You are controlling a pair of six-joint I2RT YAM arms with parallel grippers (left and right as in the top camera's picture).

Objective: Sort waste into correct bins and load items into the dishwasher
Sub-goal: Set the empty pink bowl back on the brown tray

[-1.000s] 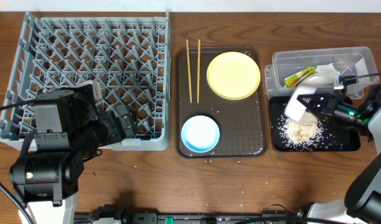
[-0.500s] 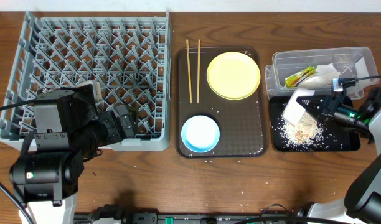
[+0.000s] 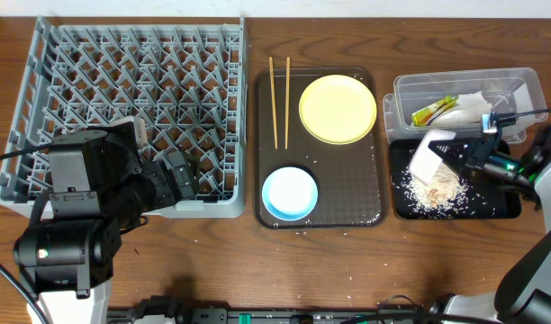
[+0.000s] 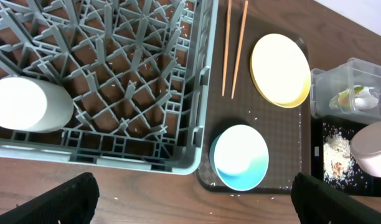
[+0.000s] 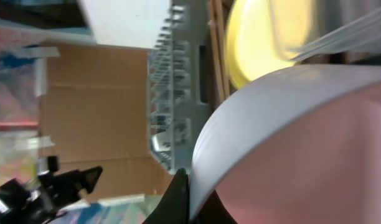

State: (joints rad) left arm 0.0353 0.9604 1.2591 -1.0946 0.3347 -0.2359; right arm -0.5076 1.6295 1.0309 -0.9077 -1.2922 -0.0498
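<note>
Overhead view
- Dish rack (image 3: 131, 208): at the left of the table. The left arm overhangs its near edge. The left gripper (image 3: 187, 180) is over the near right corner.
- Dark brown serving tray (image 3: 347, 180): just beside the rack, on its right. It holds two chopsticks (image 3: 279, 102) lying parallel at the far left, a yellow plate (image 3: 338, 109) at the far right and a light-blue bowl (image 3: 289, 193) at the near left. The bowl looks empty.
- Clear tub (image 3: 401, 85): at the far right. It contains a green-and-yellow wrapper (image 3: 434, 111) and a crumpled white napkin (image 3: 469, 110).
- Black tray (image 3: 496, 207): just in front of the tub. Rice scraps (image 3: 435, 189) lie in a heap and a scatter on its left half.
- White bowl (image 3: 429, 155): tilted over the rice heap, its rim clamped in the right gripper (image 3: 465, 155).

Left wrist view
- Both fingers stand spread wide at the lower corners, with nothing between them.
- A white cup (image 4: 30, 103) sits among the pegs in the near part of the rack.
- Plate, chopsticks and blue bowl lie on the serving tray as above.

Right wrist view
- The white bowl fills most of the frame. The jaws are closed on its rim.
- Behind it show the yellow plate, the chopsticks and a wall of the rack
</note>
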